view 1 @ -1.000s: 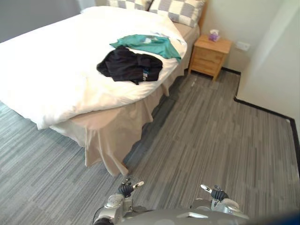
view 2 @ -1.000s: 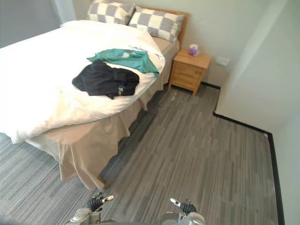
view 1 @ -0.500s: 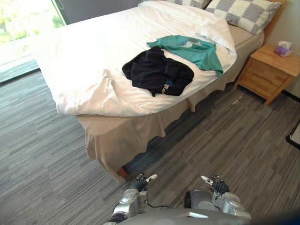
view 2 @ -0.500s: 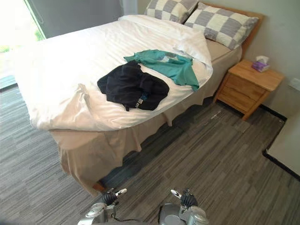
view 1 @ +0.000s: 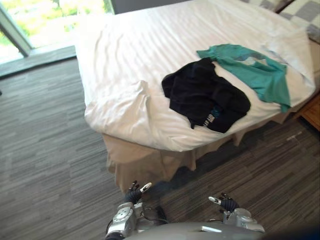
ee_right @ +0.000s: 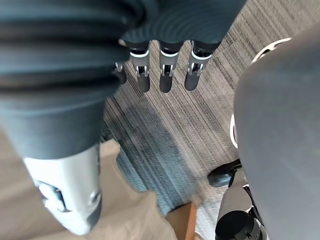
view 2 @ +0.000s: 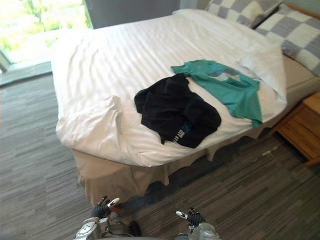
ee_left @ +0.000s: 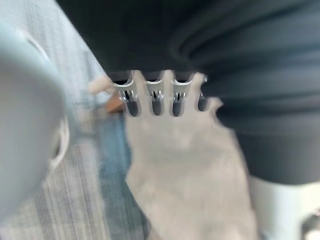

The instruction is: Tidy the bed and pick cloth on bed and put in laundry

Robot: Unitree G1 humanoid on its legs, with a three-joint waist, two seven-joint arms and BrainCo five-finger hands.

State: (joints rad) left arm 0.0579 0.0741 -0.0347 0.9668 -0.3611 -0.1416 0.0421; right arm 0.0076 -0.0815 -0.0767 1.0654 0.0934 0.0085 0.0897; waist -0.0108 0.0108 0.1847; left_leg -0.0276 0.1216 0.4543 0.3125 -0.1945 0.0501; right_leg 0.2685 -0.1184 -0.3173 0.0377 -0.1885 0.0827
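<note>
Lying crumpled on the white bed [view 1: 135, 55], near the edge that faced the robot, was the black cloth [view 1: 205, 95]. The teal cloth [view 1: 252, 72] lay flatter and touched it (on the side of the checkered pillows [view 2: 300, 30]). A beige skirt [view 1: 145, 167] hung down to the grey floor [view 1: 45, 150]. The left hand [view 1: 134, 192] and the right hand [view 1: 222, 202] hung low over the floor, fingers straight, side by side, holding nothing.
</note>
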